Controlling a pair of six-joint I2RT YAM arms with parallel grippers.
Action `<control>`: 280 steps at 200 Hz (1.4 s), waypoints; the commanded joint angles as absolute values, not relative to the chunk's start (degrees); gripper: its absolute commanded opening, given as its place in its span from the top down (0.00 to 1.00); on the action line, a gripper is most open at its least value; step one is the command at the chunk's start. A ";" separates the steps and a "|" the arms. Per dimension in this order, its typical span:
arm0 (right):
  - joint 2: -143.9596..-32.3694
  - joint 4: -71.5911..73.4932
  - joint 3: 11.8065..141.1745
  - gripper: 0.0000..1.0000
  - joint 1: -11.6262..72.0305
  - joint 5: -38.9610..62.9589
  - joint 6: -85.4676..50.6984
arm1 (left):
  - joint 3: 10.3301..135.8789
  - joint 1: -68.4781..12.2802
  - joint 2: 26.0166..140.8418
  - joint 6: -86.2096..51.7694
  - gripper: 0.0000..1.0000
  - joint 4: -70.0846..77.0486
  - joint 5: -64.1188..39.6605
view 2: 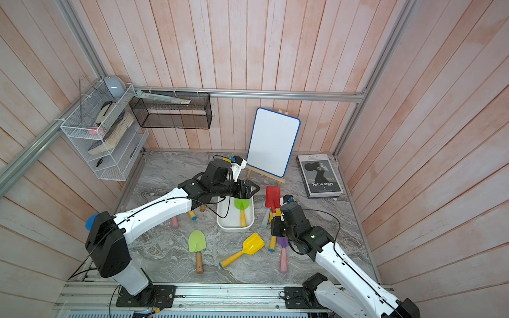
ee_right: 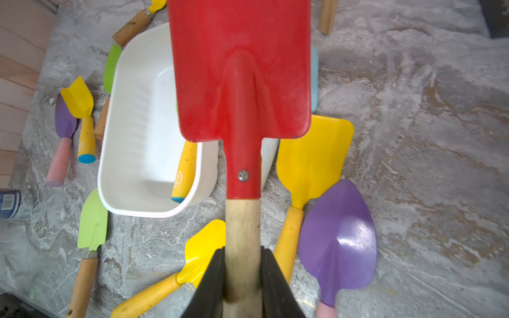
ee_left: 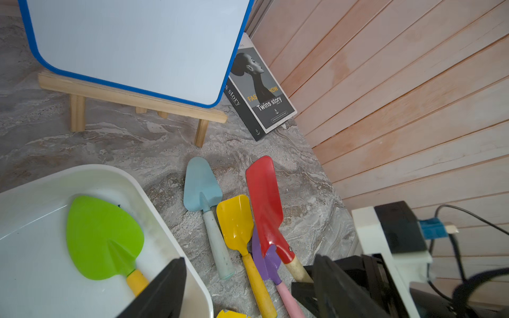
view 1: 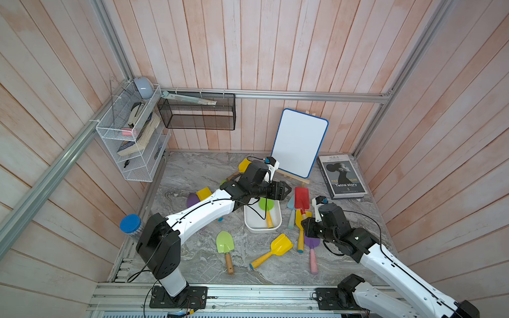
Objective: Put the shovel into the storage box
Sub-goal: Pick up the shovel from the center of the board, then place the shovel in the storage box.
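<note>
I'm holding red metal shovel by wooden handle, right pincer clenched, beside white plastic storage box at middle of grey marble bench. Aiming lengthwise alongside green yellow-handled shovel inside, avoiding released left pincer.

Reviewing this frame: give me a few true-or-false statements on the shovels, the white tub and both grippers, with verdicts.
1. The right gripper is shut on the red shovel's wooden handle. True.
2. The storage box is empty. False: a green shovel with a yellow handle lies inside.
3. The left gripper grips a shovel. False: its jaws stand open and hold nothing.
4. The whiteboard rests on a wooden easel. True.
</note>
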State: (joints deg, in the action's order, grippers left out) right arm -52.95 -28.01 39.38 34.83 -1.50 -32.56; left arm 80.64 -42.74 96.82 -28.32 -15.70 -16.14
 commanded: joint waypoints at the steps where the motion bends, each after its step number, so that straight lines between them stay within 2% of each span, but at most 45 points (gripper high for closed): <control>1: -54.65 -23.87 42.35 1.00 35.66 -0.36 -29.67 | 83.20 -42.86 99.05 -28.21 0.23 -15.85 -14.05; 93: -59.96 -21.49 44.99 1.00 35.85 0.09 -30.01 | 82.99 -43.24 102.54 -29.80 0.36 -13.45 -11.56; 214: -61.62 -20.57 45.54 1.00 36.16 0.61 -30.85 | 85.62 -43.91 106.63 -30.58 0.66 -14.41 -9.45; 257: -61.66 -20.22 45.17 1.00 36.26 1.13 -31.12 | 85.87 -43.95 107.58 -30.76 0.70 -14.24 -9.49; 280: -61.53 -20.01 44.85 1.00 36.29 1.29 -31.29 | 86.17 -43.94 107.87 -30.85 0.79 -13.98 -9.48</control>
State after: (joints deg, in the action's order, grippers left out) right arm -61.82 -21.89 43.99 35.88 0.56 -30.83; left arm 84.33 -43.86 106.54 -31.20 -14.70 -10.11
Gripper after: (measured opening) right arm 0.225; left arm 0.249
